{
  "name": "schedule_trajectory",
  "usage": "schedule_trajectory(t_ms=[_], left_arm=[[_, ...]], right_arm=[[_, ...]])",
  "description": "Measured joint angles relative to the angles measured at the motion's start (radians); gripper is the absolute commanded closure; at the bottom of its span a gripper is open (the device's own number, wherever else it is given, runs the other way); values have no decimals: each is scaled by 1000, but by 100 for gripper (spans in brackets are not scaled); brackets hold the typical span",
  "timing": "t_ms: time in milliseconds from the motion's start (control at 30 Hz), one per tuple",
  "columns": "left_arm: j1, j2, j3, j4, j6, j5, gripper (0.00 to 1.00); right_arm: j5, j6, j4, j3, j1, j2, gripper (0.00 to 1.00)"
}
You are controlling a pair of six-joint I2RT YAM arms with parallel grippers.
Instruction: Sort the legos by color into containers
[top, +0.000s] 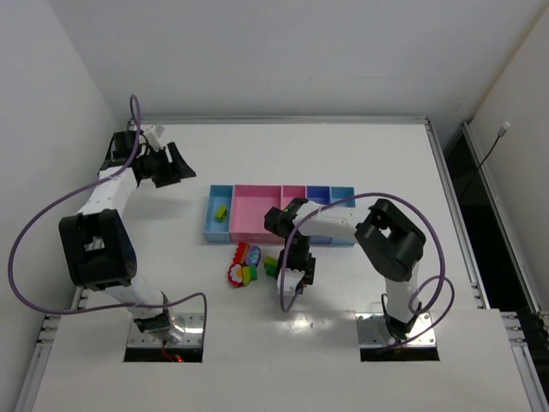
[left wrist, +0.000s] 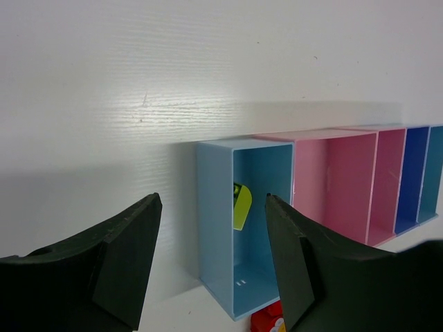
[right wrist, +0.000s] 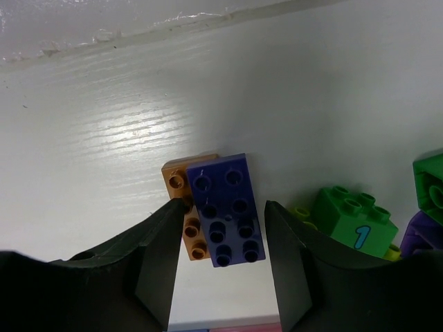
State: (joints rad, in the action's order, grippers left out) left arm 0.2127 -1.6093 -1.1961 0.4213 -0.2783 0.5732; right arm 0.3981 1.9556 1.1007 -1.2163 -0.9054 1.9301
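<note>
- On my right wrist feed I read one numeral, a "1". It is printed in light blue with a dark outline on the side face of a green brick (right wrist: 351, 220) lying on the bench.
- On my left wrist feed, a red brick (left wrist: 266, 322) at the bottom edge carries a white and yellow mark. The frame cuts it off, so I cannot read it.

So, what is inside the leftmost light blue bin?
One lime brick; the rest of its floor looks bare. In the left wrist view, a finger of the left hand covers one corner.
</note>
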Motion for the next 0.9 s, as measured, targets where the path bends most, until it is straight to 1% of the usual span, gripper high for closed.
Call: schedule_trajectory(t_ms=[67, 167, 267, 367, 467, 500, 567, 600, 633, 700, 900], left_arm=[[2, 0, 0, 0, 0, 0, 32], [3, -1, 0, 0, 0, 2, 32], [4, -5, 0, 0, 0, 4, 32], [7, -13, 0, 0, 0, 5, 32], [10, -24, -4, 4, 0, 7, 32], [11, -28, -7, 3, 0, 8, 32], [11, -33, -9, 4, 0, 8, 32], [11, -34, -9, 3, 0, 8, 32], [11, -35, -9, 4, 0, 8, 32], [11, -35, -9, 3, 0, 12, 32], [11, -10, 5, -17, 8, 29, 32]], right_arm=[[-2, 0, 0, -2, 0, 3, 48], [-6, 0, -3, -3, 1, 5, 53], [-6, 0, 1, -11, 6, 13, 64], [-9, 0, 11, -27, 6, 18, 65], [-19, 0, 13, -40, 6, 29, 75], [-21, 0, 19, -46, 6, 35, 81], [-24, 0, 30, -58, 6, 44, 86], [-26, 0, 37, -66, 6, 51, 86], [-26, 0, 41, -69, 6, 54, 89], [-27, 0, 44, -72, 6, 56, 100], [-15, 0, 29, -59, 14, 42, 100]])
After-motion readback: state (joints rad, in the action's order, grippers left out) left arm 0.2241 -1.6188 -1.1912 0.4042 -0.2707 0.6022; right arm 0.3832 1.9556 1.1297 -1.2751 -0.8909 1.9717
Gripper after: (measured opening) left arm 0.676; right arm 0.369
